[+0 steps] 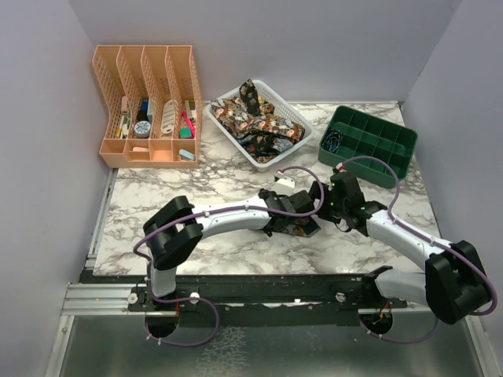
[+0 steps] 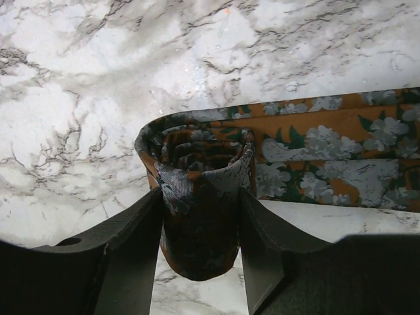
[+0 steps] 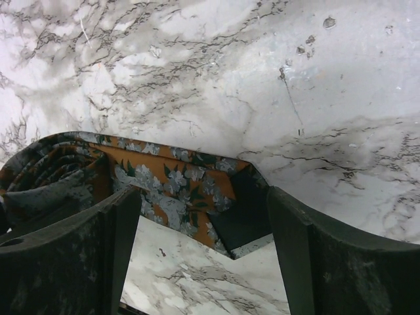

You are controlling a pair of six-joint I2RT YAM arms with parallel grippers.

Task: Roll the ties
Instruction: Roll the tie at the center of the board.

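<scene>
Presently the left tool (image 2: 200,200) grips the rolled tie (image 2: 315,151), tail toward 3 o'clock; the right tool (image 3: 203,200) stands open over its tip. Slackening likely lets the coil unwind.

Marble table (image 1: 220,253) carries a peach file rack (image 1: 149,154), white basket (image 1: 266,162), green tray (image 1: 368,170) and a half-rolled tie (image 2: 315,151)

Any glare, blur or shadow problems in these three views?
Top external: even light, sharp, only soft shadows on the table. Left wrist: table washed out toward the top, rolled tie sharp, left fingers dark. Right wrist: table bright, right fingers dark and slightly soft.
</scene>
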